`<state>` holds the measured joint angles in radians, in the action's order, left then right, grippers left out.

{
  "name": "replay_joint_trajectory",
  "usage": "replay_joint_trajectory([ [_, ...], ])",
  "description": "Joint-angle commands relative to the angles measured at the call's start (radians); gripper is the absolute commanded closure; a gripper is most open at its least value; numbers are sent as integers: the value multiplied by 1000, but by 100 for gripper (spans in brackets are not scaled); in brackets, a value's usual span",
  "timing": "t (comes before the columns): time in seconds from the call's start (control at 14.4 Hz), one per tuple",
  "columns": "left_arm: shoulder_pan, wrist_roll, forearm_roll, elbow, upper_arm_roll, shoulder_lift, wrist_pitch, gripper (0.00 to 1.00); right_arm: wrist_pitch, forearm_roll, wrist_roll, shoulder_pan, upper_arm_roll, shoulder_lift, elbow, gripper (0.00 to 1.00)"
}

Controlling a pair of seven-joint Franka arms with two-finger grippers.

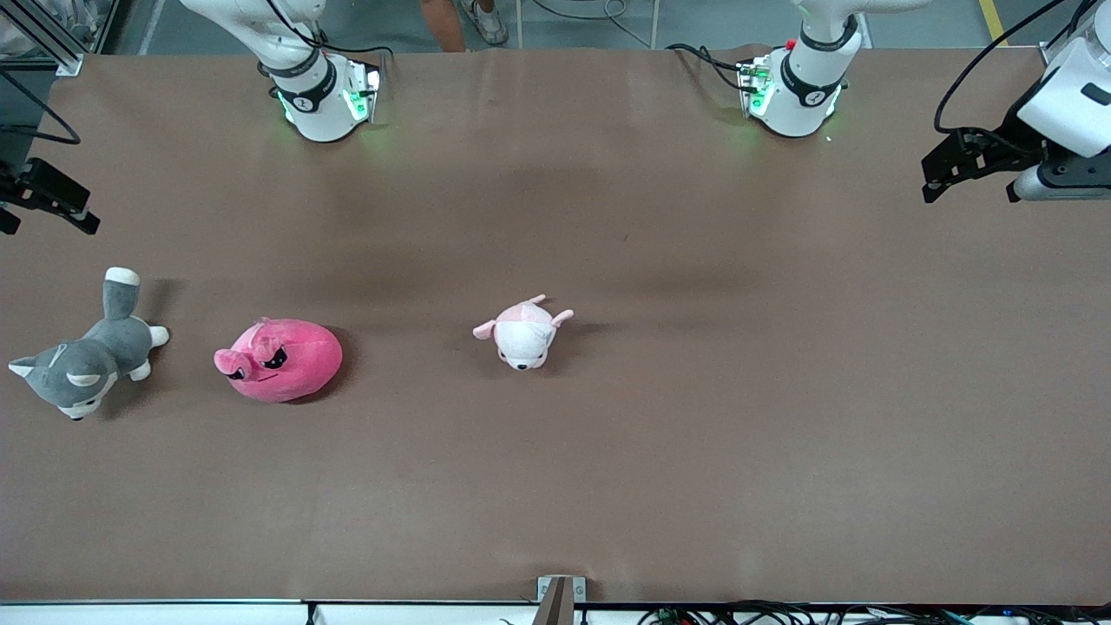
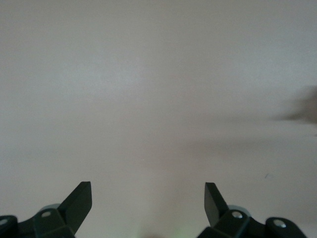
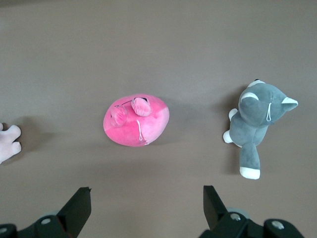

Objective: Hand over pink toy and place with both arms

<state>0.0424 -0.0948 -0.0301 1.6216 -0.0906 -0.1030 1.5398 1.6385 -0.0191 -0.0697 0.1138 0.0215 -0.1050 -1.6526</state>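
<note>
The pink toy (image 1: 282, 360) is a round hot-pink plush with angry black eyes. It lies on the brown table toward the right arm's end. It also shows in the right wrist view (image 3: 136, 121). My right gripper (image 1: 48, 217) hangs open and empty in the air at the right arm's end of the table, and its fingers frame bare table in its wrist view (image 3: 147, 193), apart from the plush toys. My left gripper (image 1: 968, 187) hangs open and empty over the left arm's end of the table. Its wrist view (image 2: 148, 191) shows only bare table.
A grey-and-white plush dog (image 1: 82, 360) lies beside the pink toy, closer to the right arm's end; it also shows in the right wrist view (image 3: 257, 124). A small pale pink-and-white plush (image 1: 525, 332) lies near the table's middle, partly visible in the right wrist view (image 3: 7, 141).
</note>
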Motion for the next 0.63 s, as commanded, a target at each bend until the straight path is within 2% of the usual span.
replay_joint_trajectory([
  [0.0,-12,24,16,-23,-5,11,-20,0,17,19,19,1,5,-41,-52,0],
  [0.56,-10,29,16,-26,-6,11,-40,0,12,22,13,1,5,-42,-67,0],
])
